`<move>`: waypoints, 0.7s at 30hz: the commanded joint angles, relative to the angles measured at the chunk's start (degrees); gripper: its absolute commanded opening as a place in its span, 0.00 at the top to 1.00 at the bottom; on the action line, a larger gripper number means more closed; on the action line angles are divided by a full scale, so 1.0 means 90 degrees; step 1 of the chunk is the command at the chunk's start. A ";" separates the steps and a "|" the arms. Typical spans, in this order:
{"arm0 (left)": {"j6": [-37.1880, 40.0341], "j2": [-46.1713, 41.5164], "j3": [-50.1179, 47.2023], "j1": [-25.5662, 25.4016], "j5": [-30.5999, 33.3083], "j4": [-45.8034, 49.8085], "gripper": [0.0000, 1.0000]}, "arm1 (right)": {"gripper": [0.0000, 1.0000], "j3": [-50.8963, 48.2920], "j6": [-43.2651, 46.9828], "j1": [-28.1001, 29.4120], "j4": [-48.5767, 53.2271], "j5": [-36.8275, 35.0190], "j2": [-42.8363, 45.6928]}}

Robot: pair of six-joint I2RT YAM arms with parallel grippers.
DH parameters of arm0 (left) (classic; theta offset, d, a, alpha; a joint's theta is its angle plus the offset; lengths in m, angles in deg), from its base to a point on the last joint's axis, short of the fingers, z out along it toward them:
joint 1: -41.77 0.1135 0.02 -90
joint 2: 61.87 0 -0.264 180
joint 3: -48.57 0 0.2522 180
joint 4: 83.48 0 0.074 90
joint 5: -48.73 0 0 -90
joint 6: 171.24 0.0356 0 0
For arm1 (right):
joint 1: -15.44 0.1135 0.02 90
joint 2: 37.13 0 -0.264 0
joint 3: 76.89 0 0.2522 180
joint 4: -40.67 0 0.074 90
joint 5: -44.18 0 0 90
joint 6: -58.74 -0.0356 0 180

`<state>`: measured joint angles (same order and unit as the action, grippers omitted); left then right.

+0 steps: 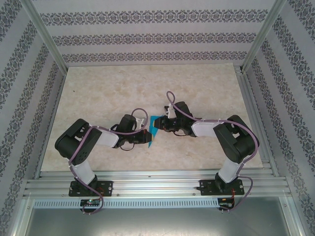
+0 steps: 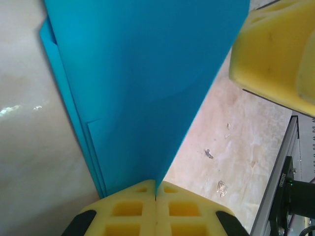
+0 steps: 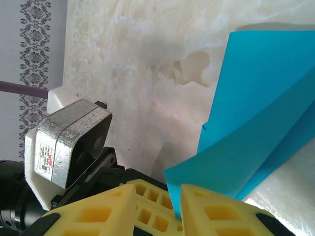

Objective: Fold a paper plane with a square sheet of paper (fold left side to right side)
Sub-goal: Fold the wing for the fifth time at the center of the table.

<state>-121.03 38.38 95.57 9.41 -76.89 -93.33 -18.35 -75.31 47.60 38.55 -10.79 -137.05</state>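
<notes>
Left gripper (image 2: 156, 194): its two yellow fingers are pressed together. They are clamped on an edge of the teal paper (image 2: 147, 88), near its pointy tip.
Teal paper: it lies on the table (image 1: 108, 88) with a flap lifted, near the middle, between the two grippers. It is folded in layers, and the layer edges do not quite line up.
Right gripper (image 3: 172, 196): its fingers are a little apart, with a corner of the paper between them. The view is tight, so it may or may not be touching the paper.
Slip risk: the left gripper holds only an edge near the tip. A tug from the other side could pull the paper out.
Tear risk: if both grippers clamp and pull apart, the thin paper could rip.
Crooked fold risk: the layers could slide, so the next fold could come out crooked.
</notes>
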 commanded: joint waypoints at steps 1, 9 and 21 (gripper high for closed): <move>-0.0132 0.0150 -0.0060 0.0086 -0.0091 -0.0396 1.00 | 0.71 0.0186 0.0002 0.0044 -0.0115 -0.0053 -0.0077; -0.0357 0.0160 -0.0226 0.0267 -0.0266 -0.0677 1.00 | 0.73 0.0181 -0.0036 0.0069 -0.0179 -0.0034 -0.0177; -0.0604 0.0423 -0.0084 0.0453 -0.0753 -0.0830 1.00 | 0.74 0.0395 -0.0105 0.0132 -0.0314 -0.0052 -0.0483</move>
<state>-125.53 40.80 94.41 12.60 -82.61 -98.93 -16.49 -75.62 48.06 38.07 -10.82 -140.13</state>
